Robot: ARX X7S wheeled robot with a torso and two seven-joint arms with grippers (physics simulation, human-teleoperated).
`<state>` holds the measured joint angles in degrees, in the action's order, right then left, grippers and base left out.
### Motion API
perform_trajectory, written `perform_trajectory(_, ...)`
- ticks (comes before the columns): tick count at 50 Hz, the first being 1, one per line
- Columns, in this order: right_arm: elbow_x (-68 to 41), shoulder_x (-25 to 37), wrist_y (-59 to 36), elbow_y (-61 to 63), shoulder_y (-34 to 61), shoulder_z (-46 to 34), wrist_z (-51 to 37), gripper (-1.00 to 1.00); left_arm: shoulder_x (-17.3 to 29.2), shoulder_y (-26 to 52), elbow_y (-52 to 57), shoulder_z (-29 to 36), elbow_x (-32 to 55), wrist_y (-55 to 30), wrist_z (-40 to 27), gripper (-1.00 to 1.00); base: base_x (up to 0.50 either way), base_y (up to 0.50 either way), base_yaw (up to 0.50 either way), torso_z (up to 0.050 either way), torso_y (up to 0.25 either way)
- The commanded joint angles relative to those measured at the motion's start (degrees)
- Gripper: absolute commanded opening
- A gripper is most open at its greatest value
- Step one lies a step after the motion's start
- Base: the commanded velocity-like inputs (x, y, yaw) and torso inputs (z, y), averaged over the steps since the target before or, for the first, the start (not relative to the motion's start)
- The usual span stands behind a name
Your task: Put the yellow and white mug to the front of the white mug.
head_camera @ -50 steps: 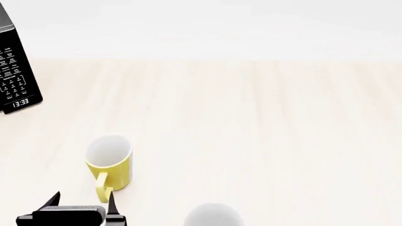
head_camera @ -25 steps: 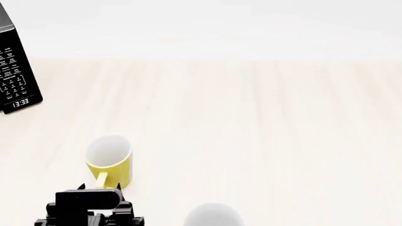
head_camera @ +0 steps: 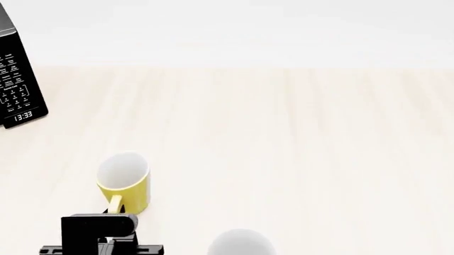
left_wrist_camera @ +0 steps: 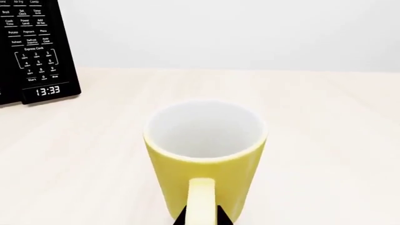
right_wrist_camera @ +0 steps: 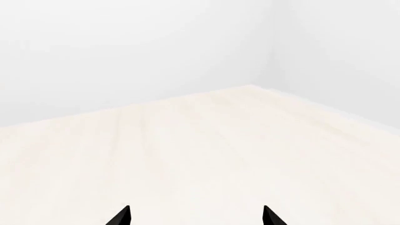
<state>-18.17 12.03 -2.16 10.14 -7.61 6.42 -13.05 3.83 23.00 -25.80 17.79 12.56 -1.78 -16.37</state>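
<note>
The left pincer (left_wrist_camera: pixel 201 219) has moved up to the yellow and white mug (head_camera: pixel 124 183), fingertips flanking its handle (left_wrist_camera: pixel 201 201); grip unclear. Right pincer (right_wrist_camera: pixel 196 216) is spread, released.

Pale wooden table (head_camera: pixel 284 138) holding three things: a black microwave (head_camera: pixel 18 79) at far left, a yellow mug (head_camera: pixel 124 186) upright at near left, and a white mug (head_camera: pixel 241 243) at the near edge, right of it

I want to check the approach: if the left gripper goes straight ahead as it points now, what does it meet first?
The mug's yellow handle: the left gripper points straight at it, its tips on either side, seemingly very close.
</note>
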Motion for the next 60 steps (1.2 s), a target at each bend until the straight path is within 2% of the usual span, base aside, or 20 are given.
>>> perform_trajectory(1, -0.16, 0.26, 0.07, -0.02, -0.03, -0.25, -0.36, 1.0, 1.11, -0.77, 2.42, 1.07, 2.54, 0.44, 1.84, -1.0, 0.0, 0.0, 0.0, 0.0, 0.0)
perform_trajectory(6, -0.32, 0.38, 0.28, 0.15, -0.23, -0.24, -0.46, 1.0, 3.13, -0.49, 4.86, 0.79, 6.52, -0.91, 6.79, -1.0, 0.0, 0.0, 0.0, 0.0, 0.003)
perform_trajectory(11, -0.5, 0.51, 0.43, 0.12, -0.27, -0.2, -0.56, 1.0, 5.37, 3.43, 1.16, 0.95, 6.11, 2.05, 10.93, -1.0, 0.0, 0.0, 0.0, 0.0, 0.0)
perform_trajectory(13, -0.56, 0.51, 0.67, -0.18, -0.22, -0.26, -0.47, 1.0, 6.38, 7.05, -2.28, 0.93, 7.5, 1.94, 15.32, -1.0, 0.0, 0.0, 0.0, 0.0, 0.0)
perform_trajectory(14, -0.63, 0.56, 0.68, -0.21, -0.21, -0.24, -0.47, 1.0, 6.76, 9.2, -5.88, 2.06, 6.14, 4.99, 18.24, -1.0, 0.0, 0.0, 0.0, 0.0, 0.0)
perform_trajectory(15, -0.67, 0.63, 0.63, -0.07, -0.26, -0.21, -0.52, 1.0, 6.73, 10.7, -7.43, 1.32, 9.09, 2.79, 21.14, -1.0, 0.0, 0.0, 0.0, 0.0, 0.0)
perform_trajectory(17, -0.9, 0.76, 0.55, 0.32, -0.44, -0.02, -0.64, 1.0, 6.97, 13.3, -11.22, 2.17, 8.18, 4.8, 23.95, -1.0, 0.0, 0.0, 0.0, 0.0, 0.0)
perform_trajectory(18, -1.06, 0.88, 0.48, 0.78, -0.67, 0.15, -0.75, 1.0, 6.85, 16.8, -15.58, 1.68, 10.89, 4.59, 30.27, -1.0, 0.0, 0.0, 0.0, 0.0, 0.0)
perform_trajectory(19, -1.13, 0.92, 0.47, 0.92, -0.74, 0.17, -0.76, 1.0, 6.79, 17.94, -17.27, 1.89, 10.88, 4.85, 31.55, -1.0, 0.0, 0.0, 0.0, 0.0, 0.0)
perform_trajectory(20, -1.19, 1.02, 0.44, 1.16, -0.89, 0.22, -0.8, 1.0, 6.94, 20.41, -19.57, 1.76, 12.8, 4.79, 37.12, -1.0, 0.0, 0.0, 0.0, 0.0, 0.0)
perform_trajectory(21, -1.21, 1.04, 0.44, 1.17, -0.89, 0.2, -0.82, 1.0, 6.87, 20.58, -20.04, 1.76, 12.78, 5.04, 37.26, -1.0, 0.0, 0.0, 0.0, 0.0, 0.0)
perform_trajectory(24, -1.43, 1.14, 0.61, 1.17, -0.9, 0.36, -0.86, 1.0, 6.91, 23.81, -23.3, 3.42, 12.94, 5.68, 44.46, -1.0, 0.0, 0.0, 0.0, 0.0, 0.0)
perform_trajectory(28, -1.87, 1.27, 0.7, 1.32, -1.11, 0.46, -0.76, 1.0, 6.27, 26.59, -25.51, 3.4, 15.68, 3.72, 51.15, -1.0, 0.0, 0.0, 0.0, 0.0, 0.0)
perform_trajectory(33, -1.83, 1.35, 0.83, 0.67, -0.85, 0.36, -0.85, 1.0, 5.75, 32.1, -28.41, 3.75, 19.49, -2.59, 60.53, -1.0, 0.0, 0.0, 0.0, 0.0, 0.0)
perform_trajectory(35, -1.86, 1.4, 0.77, 0.62, -0.75, 0.31, -0.92, 1.0, 6.38, 32.31, -26.84, 5.02, 19.93, -4.84, 64.29, -1.0, 0.0, 0.0, 0.0, 0.0, 0.0)
perform_trajectory(36, -1.93, 1.44, 0.72, 0.69, -0.75, 0.28, -0.9, 1.0, 6.92, 32.78, -25.27, 5.47, 21.15, -8.58, 66.13, -1.0, 0.0, 0.0, 0.0, 0.0, 0.0)
perform_trajectory(40, -2.06, 1.53, 0.87, 0.86, -1.01, 0.38, -1.04, 1.0, 8.71, 30.57, -16.71, 3.95, 26.98, -14.83, 69.66, -1.0, 0.0, 0.0, 0.0, 0.0, 0.0)
perform_trajectory(60, -2.48, 2.03, 1.07, 1.54, -1.47, 0.3, -1.56, 1.0, 6.95, 26.64, -10.41, 8.58, 24.0, -13.91, 67.88, -1.0, 0.0, 0.0, 0.0, 0.0, 0.001)
